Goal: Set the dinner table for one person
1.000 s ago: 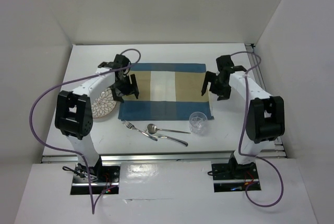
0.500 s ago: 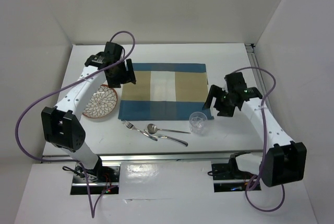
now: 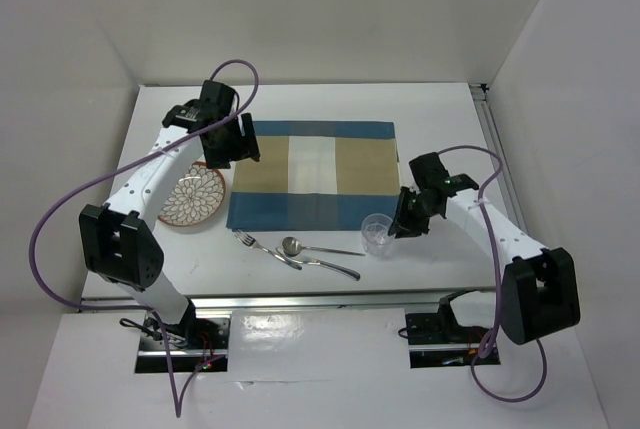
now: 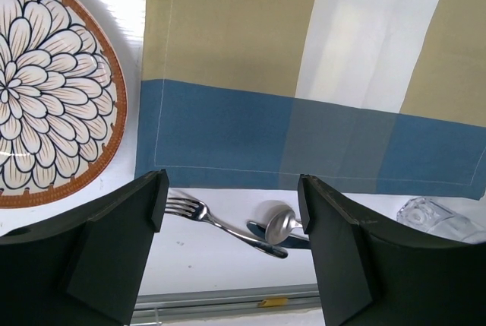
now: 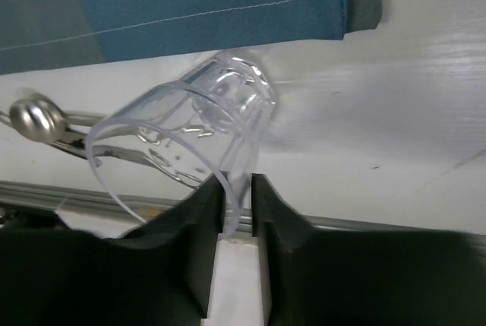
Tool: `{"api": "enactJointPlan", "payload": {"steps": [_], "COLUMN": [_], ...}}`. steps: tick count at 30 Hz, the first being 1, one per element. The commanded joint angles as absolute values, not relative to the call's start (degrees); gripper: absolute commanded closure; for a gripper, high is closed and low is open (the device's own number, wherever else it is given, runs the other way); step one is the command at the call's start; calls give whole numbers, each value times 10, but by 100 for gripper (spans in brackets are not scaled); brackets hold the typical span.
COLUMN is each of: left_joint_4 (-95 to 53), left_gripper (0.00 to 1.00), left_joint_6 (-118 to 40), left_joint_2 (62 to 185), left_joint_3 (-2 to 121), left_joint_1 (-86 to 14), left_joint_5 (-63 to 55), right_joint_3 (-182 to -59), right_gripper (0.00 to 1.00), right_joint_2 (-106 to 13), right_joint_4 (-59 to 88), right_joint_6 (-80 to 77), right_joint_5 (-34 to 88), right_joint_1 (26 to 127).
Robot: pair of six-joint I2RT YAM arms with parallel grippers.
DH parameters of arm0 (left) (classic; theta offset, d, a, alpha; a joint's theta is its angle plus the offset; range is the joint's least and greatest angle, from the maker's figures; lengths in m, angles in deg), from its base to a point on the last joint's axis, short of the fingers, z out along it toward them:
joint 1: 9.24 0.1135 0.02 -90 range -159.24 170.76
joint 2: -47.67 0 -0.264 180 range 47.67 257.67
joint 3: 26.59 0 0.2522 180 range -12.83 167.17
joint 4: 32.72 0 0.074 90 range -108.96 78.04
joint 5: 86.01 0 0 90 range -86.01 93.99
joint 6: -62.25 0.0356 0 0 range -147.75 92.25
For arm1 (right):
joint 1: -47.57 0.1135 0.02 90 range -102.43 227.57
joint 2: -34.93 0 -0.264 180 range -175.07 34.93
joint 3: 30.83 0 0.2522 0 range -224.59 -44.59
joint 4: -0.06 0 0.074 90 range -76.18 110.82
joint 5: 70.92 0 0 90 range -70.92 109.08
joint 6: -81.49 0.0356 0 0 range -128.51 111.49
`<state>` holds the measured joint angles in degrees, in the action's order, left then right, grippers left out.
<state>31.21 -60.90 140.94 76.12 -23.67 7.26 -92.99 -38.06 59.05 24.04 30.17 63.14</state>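
Note:
On the white dinner table (image 3: 440,119) a clear glass (image 3: 377,234) (image 5: 197,128) stands just in front of the placemat's near right corner. My right gripper (image 3: 401,221) (image 5: 237,193) is shut on its rim, the wall pinched between the two fingers. My left gripper (image 3: 240,141) (image 4: 231,189) hangs open and empty above the left edge of the blue-and-tan placemat (image 3: 315,174) (image 4: 304,75). The flower-patterned plate (image 3: 195,197) (image 4: 45,90) lies on the table to the left of the placemat.
A fork (image 3: 262,247) (image 4: 205,216), a spoon (image 3: 300,247) (image 4: 279,223) and a knife (image 3: 335,267) lie together in front of the placemat, left of the glass. A metal rail (image 3: 320,299) runs along the near table edge. White walls enclose the table.
My right arm swung from the placemat's right edge down to the glass and closed on its rim. The left gripper rose back from the plate's edge, then held still.

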Motion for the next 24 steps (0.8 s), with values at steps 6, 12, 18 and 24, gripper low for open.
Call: {"api": "enactJointPlan", "payload": {"steps": [6,12,18,24], "left_joint_4": [310,317,327,321], "left_gripper": [13,12,12,12], "left_joint_6": [-583,-576,-609,-618], "left_joint_2": [1408,1408,1401,1393], "left_joint_3": [780,798,766,720], "left_joint_1": [-237,-237,-230,-198], "left_joint_5": [84,112,144,120], "right_joint_3": [-1071,-1255,-1541,-1768], "right_gripper": [100,100,100,100], "right_joint_2": [-394,-507,-754,-950], "right_joint_4": [657,681,708,732], "right_joint_6": [241,230,218,213], "right_joint_5": [211,169,121,123], "right_joint_1": [635,635,609,580]}}
